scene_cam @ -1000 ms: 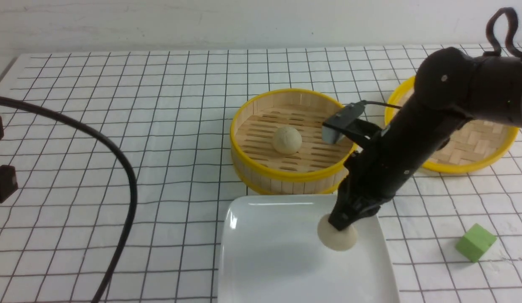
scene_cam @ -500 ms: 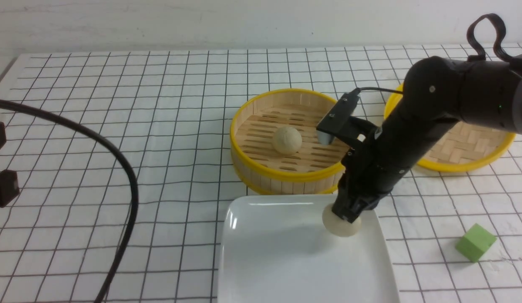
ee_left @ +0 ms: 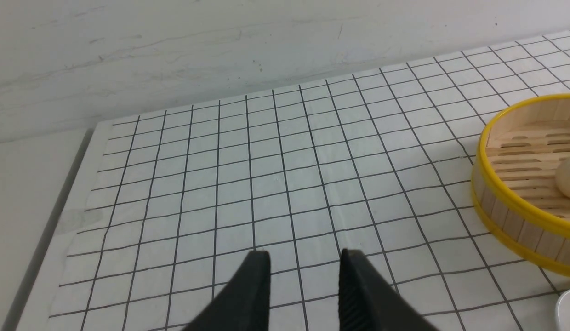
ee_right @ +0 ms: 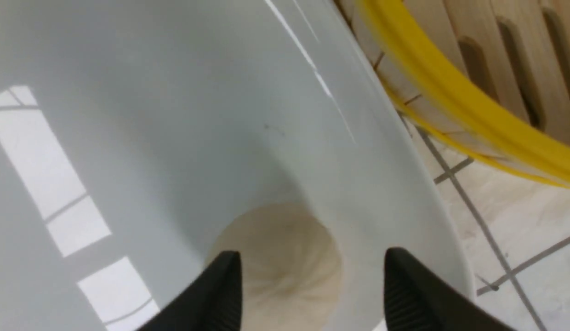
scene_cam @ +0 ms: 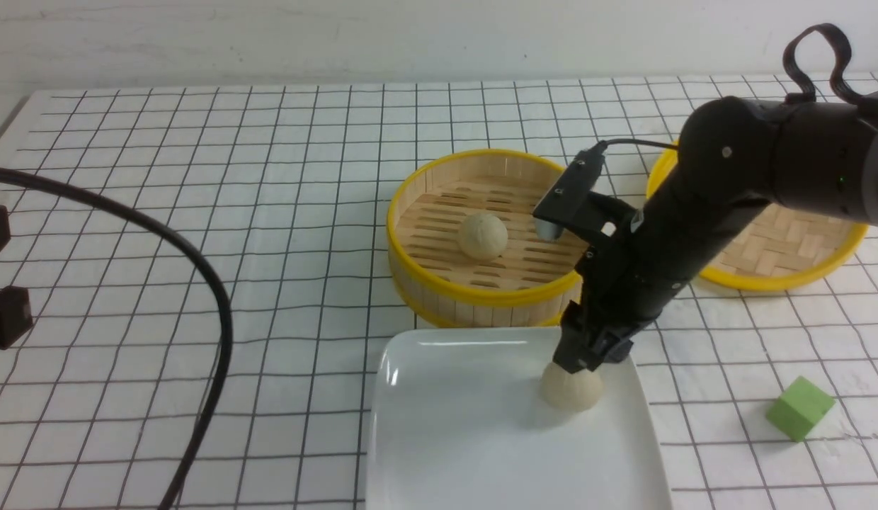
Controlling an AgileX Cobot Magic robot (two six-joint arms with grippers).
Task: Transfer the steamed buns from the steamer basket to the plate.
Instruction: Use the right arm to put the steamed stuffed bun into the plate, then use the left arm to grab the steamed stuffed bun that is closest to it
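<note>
On the plate point(scene_cam: 453, 439), near its far right corner, one bun point(scene_cam: 570, 389) sits on the glaze. My right gripper point(scene_cam: 586, 363) is directly over it, jaws spread a little narrower than the bun and gripping nothing; I cannot tell whether a fingertip touches it. Just beyond the plate, the other bun point(scene_cam: 483, 236) lies mid-floor in the steamer basket point(scene_cam: 439, 294). The woven lid point(scene_cam: 779, 280) lies to the basket's right, a green block point(scene_cam: 800, 407) right of the plate. My left gripper point(ee_left: 303, 257) hangs well to the left over the grid cloth point(ee_left: 285, 174), jaws narrowly apart, empty.
</note>
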